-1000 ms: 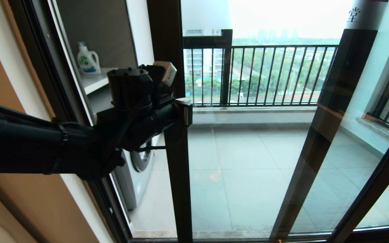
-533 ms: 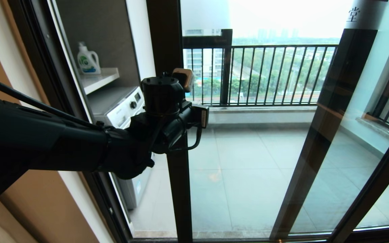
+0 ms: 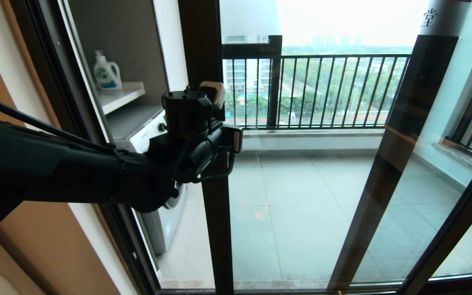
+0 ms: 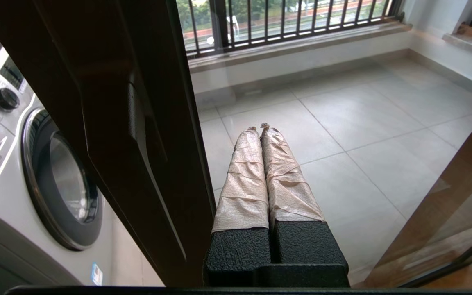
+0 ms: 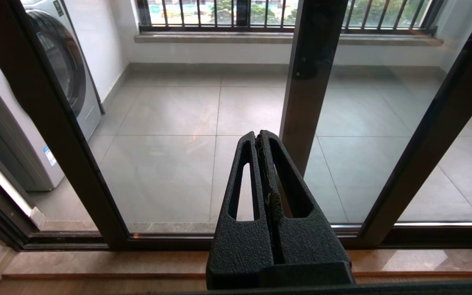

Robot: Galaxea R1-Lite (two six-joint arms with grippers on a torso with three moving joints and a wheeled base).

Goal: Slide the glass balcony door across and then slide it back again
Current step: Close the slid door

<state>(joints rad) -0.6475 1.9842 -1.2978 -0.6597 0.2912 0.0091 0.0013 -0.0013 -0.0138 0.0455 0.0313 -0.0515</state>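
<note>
The glass balcony door [image 3: 301,196] fills the middle of the head view, its dark brown leading stile [image 3: 215,229] standing upright with an open gap to its left. My left arm's wrist [image 3: 191,123] is raised at that stile; the fingers are hidden behind it there. In the left wrist view the left gripper [image 4: 259,127] is shut and empty, its taped fingers [image 4: 244,176] just beside the stile's glass-side edge, near the recessed black handle [image 4: 139,123]. My right gripper [image 5: 258,135] is shut and empty, low in front of the door's bottom track [image 5: 236,237].
Through the gap stand a washing machine [image 4: 35,172] and a detergent bottle [image 3: 107,73] on a shelf. A second dark stile [image 3: 387,180] shows behind the glass. Black balcony railing [image 3: 322,90] runs beyond the tiled floor. A beige wall [image 3: 35,246] is at left.
My left arm swung right along the stile, then came back slightly left and up. The door stile stands where it did.
</note>
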